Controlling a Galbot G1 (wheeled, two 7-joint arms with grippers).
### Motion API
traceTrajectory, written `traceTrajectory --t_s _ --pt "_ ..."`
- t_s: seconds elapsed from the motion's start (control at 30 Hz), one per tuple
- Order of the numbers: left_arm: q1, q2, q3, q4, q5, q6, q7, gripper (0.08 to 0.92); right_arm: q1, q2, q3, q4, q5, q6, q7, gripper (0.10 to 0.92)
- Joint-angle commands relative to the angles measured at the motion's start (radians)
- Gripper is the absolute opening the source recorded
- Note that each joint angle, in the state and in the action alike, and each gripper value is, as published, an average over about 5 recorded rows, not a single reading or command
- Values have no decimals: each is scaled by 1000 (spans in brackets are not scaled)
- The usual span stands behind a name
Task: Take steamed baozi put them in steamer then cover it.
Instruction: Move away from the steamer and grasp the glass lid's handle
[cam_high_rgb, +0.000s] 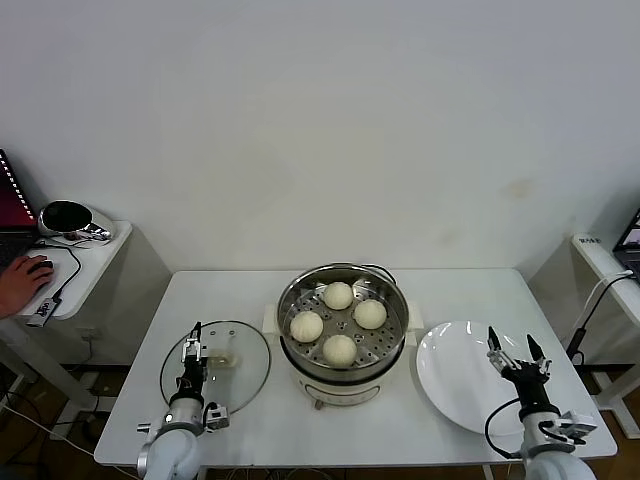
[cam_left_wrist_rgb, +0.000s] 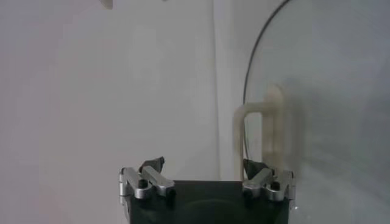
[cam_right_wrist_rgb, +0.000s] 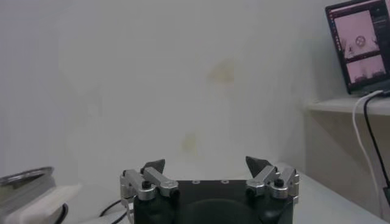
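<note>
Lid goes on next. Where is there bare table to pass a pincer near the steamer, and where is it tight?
Bare table lies behind the steamer toward the wall, and along the front edge. Tight: the gaps between steamer and glass lid, and between steamer and white plate. Four baozi fill the basket.

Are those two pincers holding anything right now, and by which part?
Nothing is held. The left pincer hangs open over the round glass lid; the right pincer is open above the flat white plate.

White desk with three items set across it

The desk (cam_high_rgb: 240, 295) carries the steamer (cam_high_rgb: 342, 335) at its middle on a white pot base, a round glass lid (cam_high_rgb: 216, 365) lying flat toward the left, and a flat white plate (cam_high_rgb: 462, 375) toward the right, each apart from the others.
</note>
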Motion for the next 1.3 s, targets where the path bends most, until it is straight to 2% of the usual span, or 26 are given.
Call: traceTrajectory --t_s 0.03,0.4,0.5,1.13,1.3 --pt "-35 -7 2 37 -11 3 -3 823 -1 1 2 1 -3 0 0 823" --pt "-43 -23 1 66 -27 4 -11 822 3 0 2 -5 -3 0 0 823" --pt "-39 -26 1 64 -28 2 -9 791 -1 -2 3 -3 -2 1 0 823" --pt "-18 -26 -10 46 -63 2 -5 247 -11 0 21 21 -8 -8 0 823" --pt "6 -18 -23 -17 -96 19 10 149 -10 4 23 32 -3 -8 0 823"
